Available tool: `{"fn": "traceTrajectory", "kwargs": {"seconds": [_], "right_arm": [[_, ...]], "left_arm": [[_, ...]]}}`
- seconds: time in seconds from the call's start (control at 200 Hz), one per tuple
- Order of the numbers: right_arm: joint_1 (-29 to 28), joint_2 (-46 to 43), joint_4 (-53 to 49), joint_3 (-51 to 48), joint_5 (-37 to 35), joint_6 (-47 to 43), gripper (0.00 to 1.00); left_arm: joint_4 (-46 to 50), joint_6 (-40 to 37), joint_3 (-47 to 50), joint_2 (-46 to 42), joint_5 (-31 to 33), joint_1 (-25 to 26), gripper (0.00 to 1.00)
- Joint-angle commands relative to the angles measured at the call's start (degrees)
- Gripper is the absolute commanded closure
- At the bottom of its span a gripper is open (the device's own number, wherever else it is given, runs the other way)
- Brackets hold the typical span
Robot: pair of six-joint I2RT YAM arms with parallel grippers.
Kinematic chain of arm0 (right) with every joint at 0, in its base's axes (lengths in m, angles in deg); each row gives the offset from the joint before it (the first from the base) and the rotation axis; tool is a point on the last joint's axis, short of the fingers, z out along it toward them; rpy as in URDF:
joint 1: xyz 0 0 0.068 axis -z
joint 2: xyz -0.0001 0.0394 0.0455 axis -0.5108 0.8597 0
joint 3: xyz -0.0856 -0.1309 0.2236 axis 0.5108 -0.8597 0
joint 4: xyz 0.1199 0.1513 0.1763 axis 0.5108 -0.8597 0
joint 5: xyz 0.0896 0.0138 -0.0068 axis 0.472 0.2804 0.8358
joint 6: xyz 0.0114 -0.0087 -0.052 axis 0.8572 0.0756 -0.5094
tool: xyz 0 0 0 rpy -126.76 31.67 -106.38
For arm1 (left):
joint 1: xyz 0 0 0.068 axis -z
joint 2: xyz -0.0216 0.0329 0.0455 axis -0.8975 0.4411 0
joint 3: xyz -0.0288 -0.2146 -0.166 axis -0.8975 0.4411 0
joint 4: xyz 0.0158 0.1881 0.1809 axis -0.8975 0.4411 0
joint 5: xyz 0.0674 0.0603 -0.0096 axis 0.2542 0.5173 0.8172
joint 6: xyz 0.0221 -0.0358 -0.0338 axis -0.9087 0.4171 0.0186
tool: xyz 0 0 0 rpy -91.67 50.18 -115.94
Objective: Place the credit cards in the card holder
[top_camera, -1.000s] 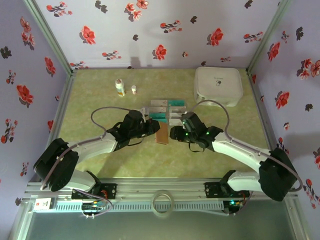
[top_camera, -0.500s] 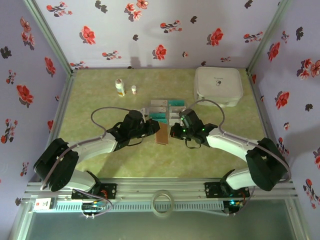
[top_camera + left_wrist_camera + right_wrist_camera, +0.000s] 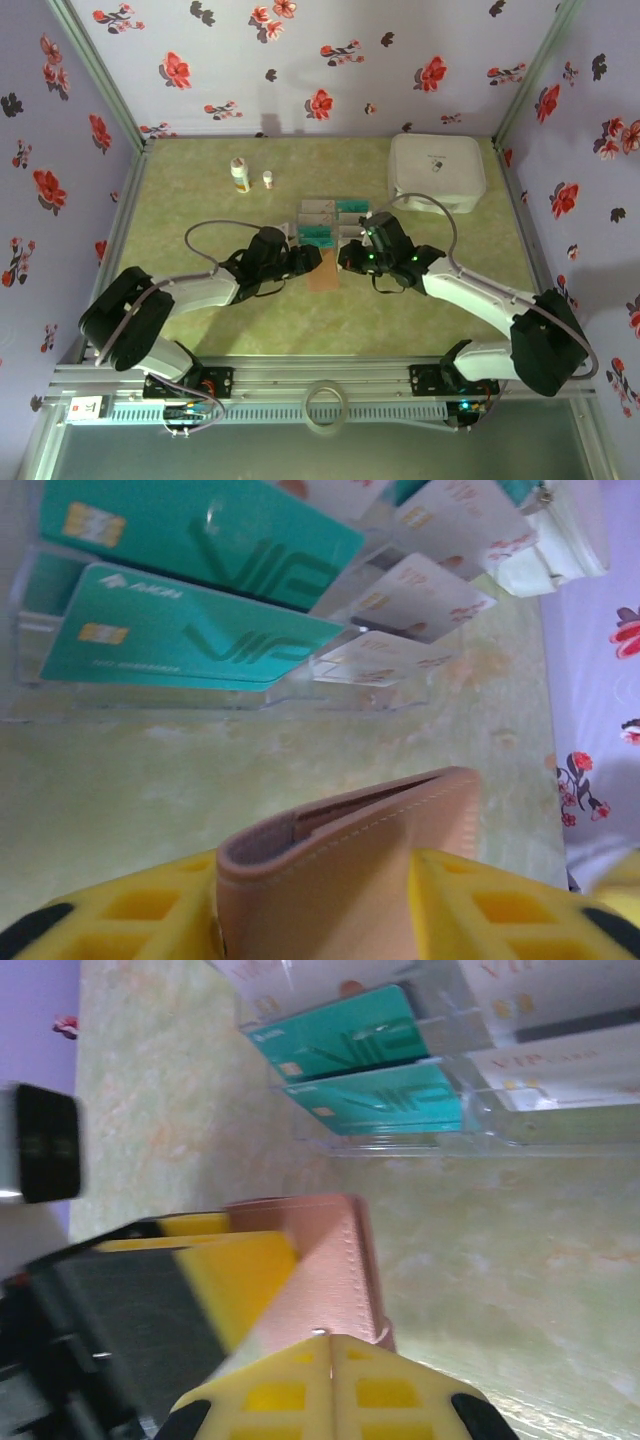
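The pinkish-brown card holder (image 3: 325, 272) sits mid-table between both grippers. In the left wrist view its mouth bulges slightly open (image 3: 350, 860), and my left gripper (image 3: 320, 885) is partly open with a yellow finger on each side of it. My right gripper (image 3: 325, 1338) is shut with no gap, its tips against the card holder's stitched side (image 3: 345, 1250). Teal credit cards (image 3: 190, 640) (image 3: 380, 1100) and silver-grey ones (image 3: 420, 595) stand in a clear tray (image 3: 300, 222) just beyond. In the top view my left gripper (image 3: 305, 260) and right gripper (image 3: 346, 262) flank the holder.
A large white rounded case (image 3: 436, 170) sits at the back right. Two small bottles (image 3: 240, 175) (image 3: 268, 180) stand at the back left. Floral walls close off three sides. Open green table lies in front of the holder.
The card holder has tipped from a narrow dark strip to a wider, lighter face. The left arm has lowered its gripper. The right gripper has edged left against the holder.
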Motion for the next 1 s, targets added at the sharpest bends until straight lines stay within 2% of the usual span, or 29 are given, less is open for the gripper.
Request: {"fn": "traceTrajectory", "kwargs": {"seconds": [0.0, 0.095, 0.245, 0.635, 0.995], "right_arm": [[-1.5, -1.1, -1.5, 3.3, 1.2, 0.8, 1.00], [-2.8, -0.6, -1.3, 4.9, 1.1, 1.1, 1.00], [-3.9, 0.7, -1.1, 6.6, 1.2, 1.2, 1.00], [-3.9, 4.0, 3.7, 3.5, 3.0, 1.8, 1.00], [-3.5, 6.2, 5.8, 2.7, 5.3, 1.0, 1.00]], "left_arm": [[-4.9, 0.0, 1.3, 1.4, 0.6, -0.5, 0.46], [-6.6, 0.4, 2.2, 2.2, 0.7, -0.7, 0.39], [-8.6, 0.7, 3.5, 2.7, 0.6, -1.1, 0.34], [-12.1, 1.7, 9.4, 1.4, 0.7, -2.5, 0.32], [-8.8, 0.1, 15.2, -4.5, 2.7, -4.9, 0.30]]}}
